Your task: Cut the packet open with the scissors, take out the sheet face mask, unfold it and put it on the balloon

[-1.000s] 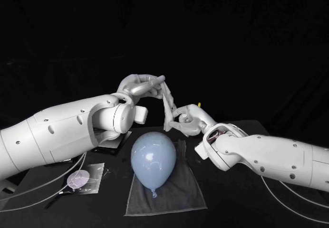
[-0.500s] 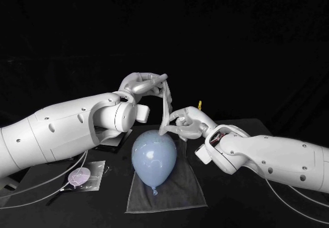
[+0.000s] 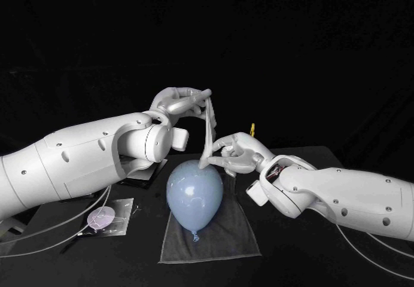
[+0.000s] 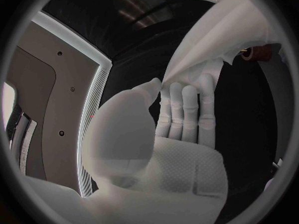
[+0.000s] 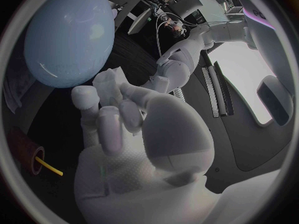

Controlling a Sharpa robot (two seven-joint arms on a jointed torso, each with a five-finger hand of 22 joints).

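Note:
The pale blue balloon (image 3: 195,191) lies on a grey cloth (image 3: 210,236) at the table's middle. Above its far end hangs the white sheet mask (image 3: 210,131), stretched as a narrow strip between both hands. My left hand (image 3: 179,101) pinches its upper end, raised above the table. My right hand (image 3: 231,153) pinches its lower end just beyond the balloon's top. In the left wrist view the mask (image 4: 206,50) spreads from the thumb and fingers of the left hand (image 4: 181,112). In the right wrist view the right hand (image 5: 109,112) has its fingers curled in near the balloon (image 5: 69,35).
A clear packet with a small purple balloon (image 3: 103,219) lies on the table at the left. A dark red holder with a yellow stick (image 3: 252,129) stands behind my right hand, and it appears again as the holder (image 5: 28,157). A dark tray edge (image 3: 142,174) sits under the left arm.
The right hand has risen a little with the mask, the left hand staying in place, the right hand lifting off toward the balloon's top. The mask hangs straighter.

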